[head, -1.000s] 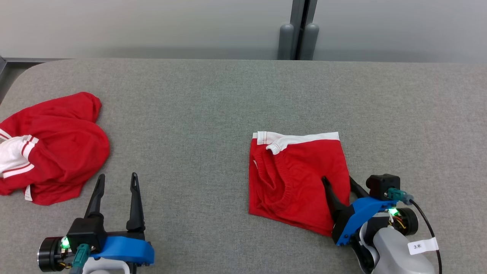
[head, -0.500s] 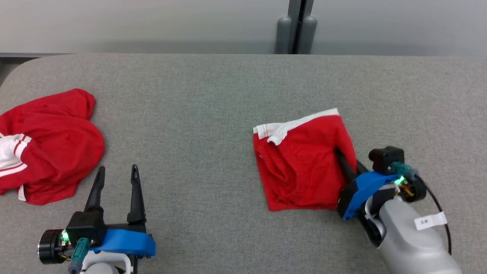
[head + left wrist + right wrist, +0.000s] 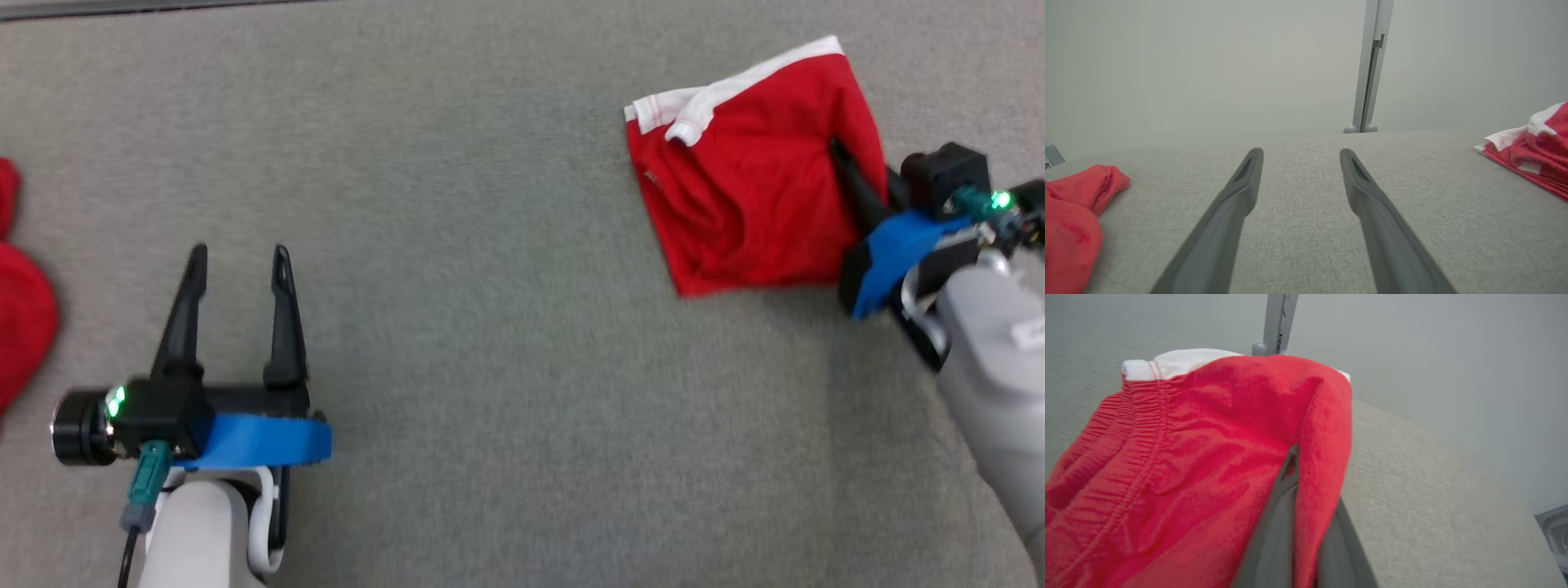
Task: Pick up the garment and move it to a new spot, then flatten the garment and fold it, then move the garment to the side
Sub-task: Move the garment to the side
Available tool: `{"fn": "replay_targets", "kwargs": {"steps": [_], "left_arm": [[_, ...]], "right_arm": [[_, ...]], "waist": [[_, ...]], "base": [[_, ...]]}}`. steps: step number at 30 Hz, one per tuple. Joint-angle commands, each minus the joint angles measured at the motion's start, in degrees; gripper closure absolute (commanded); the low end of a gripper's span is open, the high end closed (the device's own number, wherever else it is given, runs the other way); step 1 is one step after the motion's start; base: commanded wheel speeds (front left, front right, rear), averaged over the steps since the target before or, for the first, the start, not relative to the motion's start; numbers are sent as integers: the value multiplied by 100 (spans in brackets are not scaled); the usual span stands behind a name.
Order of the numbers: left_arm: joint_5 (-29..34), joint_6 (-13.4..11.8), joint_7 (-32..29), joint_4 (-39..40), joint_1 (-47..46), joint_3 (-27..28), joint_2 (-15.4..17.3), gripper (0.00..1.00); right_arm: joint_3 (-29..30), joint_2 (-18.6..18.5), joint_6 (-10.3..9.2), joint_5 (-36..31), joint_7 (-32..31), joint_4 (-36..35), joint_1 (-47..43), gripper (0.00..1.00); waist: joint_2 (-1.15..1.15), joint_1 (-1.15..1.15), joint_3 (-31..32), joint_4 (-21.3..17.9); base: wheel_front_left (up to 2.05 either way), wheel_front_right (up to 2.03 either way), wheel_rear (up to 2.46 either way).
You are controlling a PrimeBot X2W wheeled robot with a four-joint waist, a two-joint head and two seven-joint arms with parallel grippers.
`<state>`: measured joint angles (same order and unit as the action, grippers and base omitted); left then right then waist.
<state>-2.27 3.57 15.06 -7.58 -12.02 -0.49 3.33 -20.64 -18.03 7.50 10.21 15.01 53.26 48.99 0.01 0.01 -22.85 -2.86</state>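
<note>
Tabletop [image 3: 490,327] of grey fabric bears garment [image 3: 751,188] before pale, perhaps panelled wall [image 3: 1208,61].

Before me spreads a wide grey tabletop covered in woven fabric [image 3: 506,343]. Far to my left on it lies a crumpled heap of red cloth [image 3: 24,327], cut off by the edge of the head view. Behind the table I see a plain pale grey wall [image 3: 1208,73], split by a slim upright grey post [image 3: 1372,65] with two small rounded feet [image 3: 1357,129] at the table's far edge. Past the table's right end shows a grey metal corner [image 3: 1553,531], which I cannot identify.
</note>
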Motion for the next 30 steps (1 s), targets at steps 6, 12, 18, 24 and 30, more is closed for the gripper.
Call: {"fn": "replay_targets", "kwargs": {"steps": [6,12,18,24,30], "left_arm": [[200,14,16,356,-414,19,226,0],[308,-5,16,700,-493,27,466,0],[387,14,15,1023,-570,-62,603,0],[414,-3,14,1173,-621,-65,719,0],[396,-45,2,1128,-647,-81,782,0]], "right_arm": [[-168,-610,-1,241,22,-51,762,100],[-456,-1058,-1,504,-2,53,1315,100],[-796,-1348,-1,873,-134,252,1774,100],[-1165,-1449,-1,1051,-179,628,2281,100],[-1315,-1400,-1,894,-126,1274,2708,0]], "waist": [[-1,-1,-595,-560],[-1,-1,-957,-1013],[-1,-1,-1259,-1139],[-1,-1,-1481,-1114],[-1,-1,-1546,-1032]], "base": [[0,0,0],[0,0,0],[0,0,0],[0,0,0],[0,0,0]]}}
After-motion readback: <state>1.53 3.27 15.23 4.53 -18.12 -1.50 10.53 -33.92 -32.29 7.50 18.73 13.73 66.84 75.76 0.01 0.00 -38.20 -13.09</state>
